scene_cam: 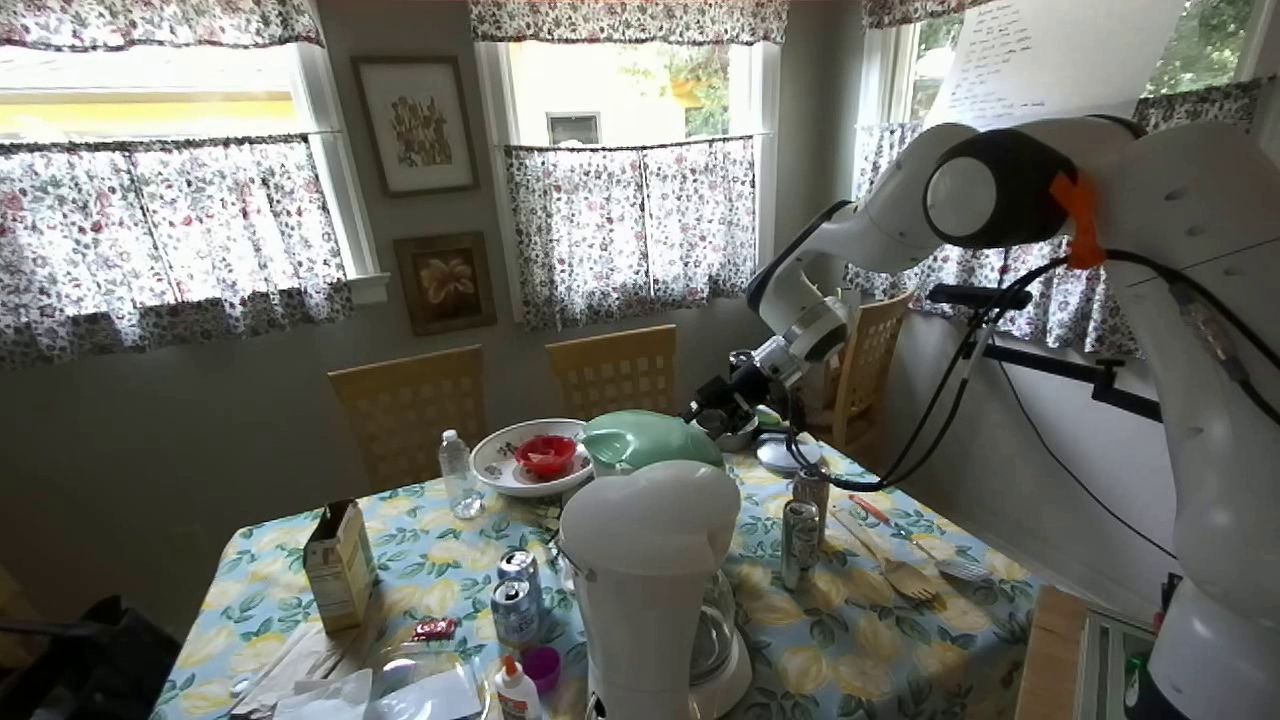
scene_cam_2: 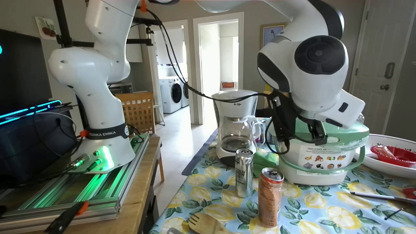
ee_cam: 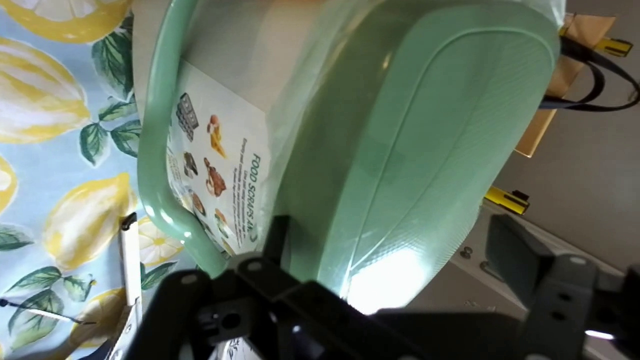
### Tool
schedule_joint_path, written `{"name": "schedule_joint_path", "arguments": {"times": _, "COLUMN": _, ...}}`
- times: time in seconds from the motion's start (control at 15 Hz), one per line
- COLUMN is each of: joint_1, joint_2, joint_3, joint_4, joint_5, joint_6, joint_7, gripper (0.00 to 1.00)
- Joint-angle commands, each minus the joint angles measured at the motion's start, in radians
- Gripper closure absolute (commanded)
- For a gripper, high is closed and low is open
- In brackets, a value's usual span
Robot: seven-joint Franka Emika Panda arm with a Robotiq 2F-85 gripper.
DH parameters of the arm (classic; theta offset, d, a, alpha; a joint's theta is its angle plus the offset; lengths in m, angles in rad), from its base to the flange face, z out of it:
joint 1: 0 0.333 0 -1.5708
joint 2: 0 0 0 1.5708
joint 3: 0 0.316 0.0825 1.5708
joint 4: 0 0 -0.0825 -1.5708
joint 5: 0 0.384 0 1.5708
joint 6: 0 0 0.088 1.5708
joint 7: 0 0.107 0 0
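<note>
A white food-scraps bin with a green lid stands on the lemon-print tablecloth. Its green carrying handle hangs down along the labelled front. My gripper is at one end of the lid, jaws wide apart. In the wrist view one finger overlaps the lid's front edge, and the other stands past the far edge, with background visible between. Whether the first finger touches the lid I cannot tell. Both exterior views show the gripper close to the lid; nothing appears clamped.
The white coffee maker stands beside the bin. A silver can and an orange can are near it. A white bowl holds a red dish. A bottle and carton stand farther off.
</note>
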Motion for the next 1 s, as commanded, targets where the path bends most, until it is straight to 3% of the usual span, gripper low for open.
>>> {"name": "schedule_joint_path", "arguments": {"times": 0.0, "joint_1": 0.006, "joint_2": 0.039, "joint_3": -0.013, "joint_4": 0.038, "joint_5": 0.032, "joint_6": -0.031, "joint_7": 0.024, "gripper": 0.0}}
{"name": "schedule_joint_path", "arguments": {"times": 0.93, "joint_1": 0.0, "joint_2": 0.082, "joint_3": -0.018, "joint_4": 0.074, "joint_5": 0.081, "joint_6": -0.064, "joint_7": 0.027, "gripper": 0.0}}
